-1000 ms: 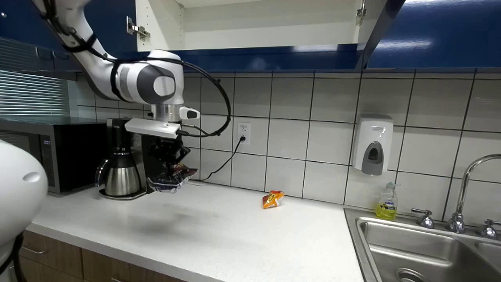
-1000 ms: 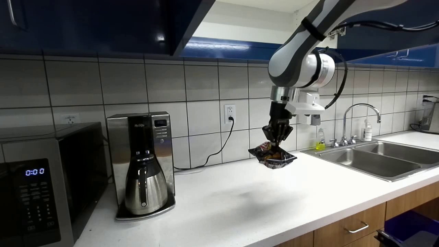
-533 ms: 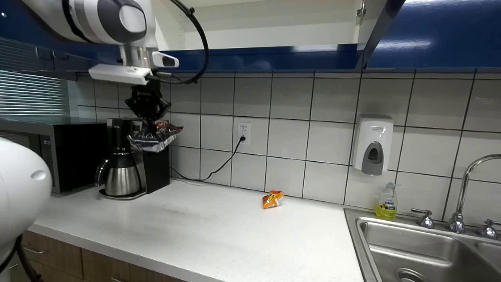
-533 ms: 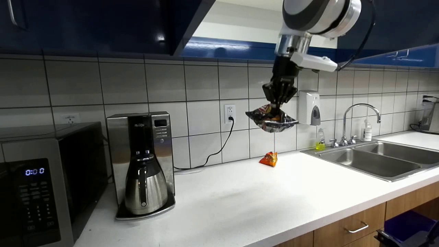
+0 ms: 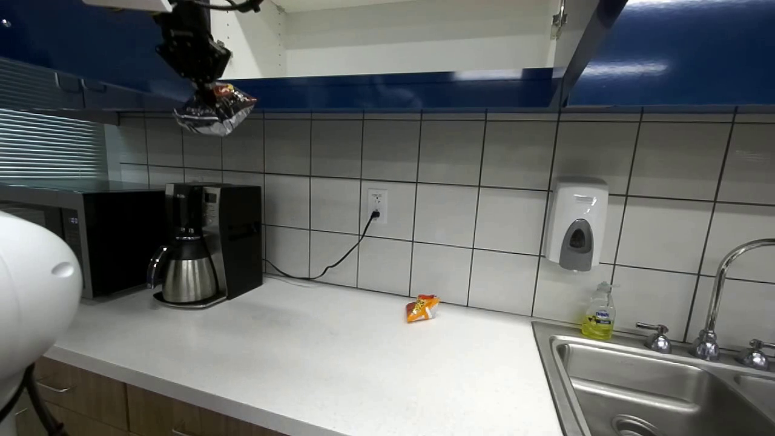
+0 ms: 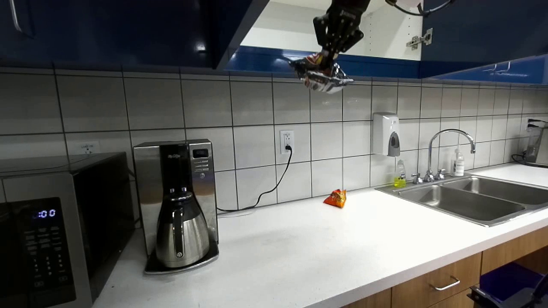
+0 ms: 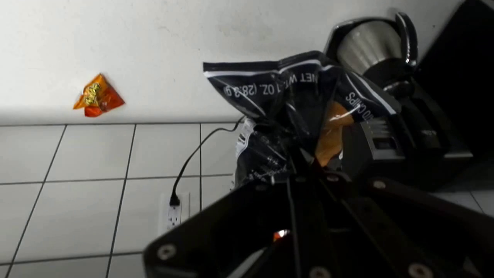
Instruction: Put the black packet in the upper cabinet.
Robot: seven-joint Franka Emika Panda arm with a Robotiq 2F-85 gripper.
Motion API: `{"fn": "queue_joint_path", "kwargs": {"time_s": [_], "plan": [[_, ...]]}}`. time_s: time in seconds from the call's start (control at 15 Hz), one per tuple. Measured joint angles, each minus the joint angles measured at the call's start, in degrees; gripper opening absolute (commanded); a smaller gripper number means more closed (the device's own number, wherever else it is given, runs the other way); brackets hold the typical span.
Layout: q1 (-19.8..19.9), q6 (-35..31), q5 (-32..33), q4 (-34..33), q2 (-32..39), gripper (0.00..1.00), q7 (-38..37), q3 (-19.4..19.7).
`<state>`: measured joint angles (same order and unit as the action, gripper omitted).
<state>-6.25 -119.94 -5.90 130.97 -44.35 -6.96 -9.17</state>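
Observation:
The black packet (image 5: 233,115), a shiny black chip bag with orange and red print, hangs in my gripper (image 5: 207,97) in the air. In an exterior view the packet (image 6: 323,80) is just in front of the upper cabinet's blue bottom edge, under my gripper (image 6: 328,60). In the wrist view the packet (image 7: 266,88) is crumpled around the fingertips (image 7: 301,154), which are shut on it. The upper cabinet (image 5: 418,48) stands open with a white interior; it also shows in an exterior view (image 6: 282,32). The packet is outside it, near bottom-edge height.
Open blue cabinet doors flank the opening, one with a metal hinge (image 6: 421,39). An orange packet (image 5: 422,308) lies on the white counter (image 5: 339,363) by the wall. A coffee maker (image 6: 184,214) and a microwave (image 6: 43,239) stand at one end, a sink (image 5: 642,375) at the other.
My gripper has risen with the black packet, from low above the counter to about the cabinet's bottom edge. The orange packet, hidden at first in an exterior view, shows there now.

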Motion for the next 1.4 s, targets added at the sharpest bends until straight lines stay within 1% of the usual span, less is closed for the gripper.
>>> {"fn": "queue_joint_path", "kwargs": {"time_s": [0.27, 0.53, 1.07, 1.4], "plan": [[0.6, 0.0, 0.6, -7.8, 1.0, 0.00, -3.2, -1.2], [1.8, 0.0, 1.8, -14.6, 4.2, 0.00, -5.3, -1.8], [6.1, 0.0, 6.5, -29.0, 14.2, 0.00, -9.3, -2.2], [8.0, 0.0, 9.7, -36.6, 21.4, 0.00, -12.0, -2.2]]}}
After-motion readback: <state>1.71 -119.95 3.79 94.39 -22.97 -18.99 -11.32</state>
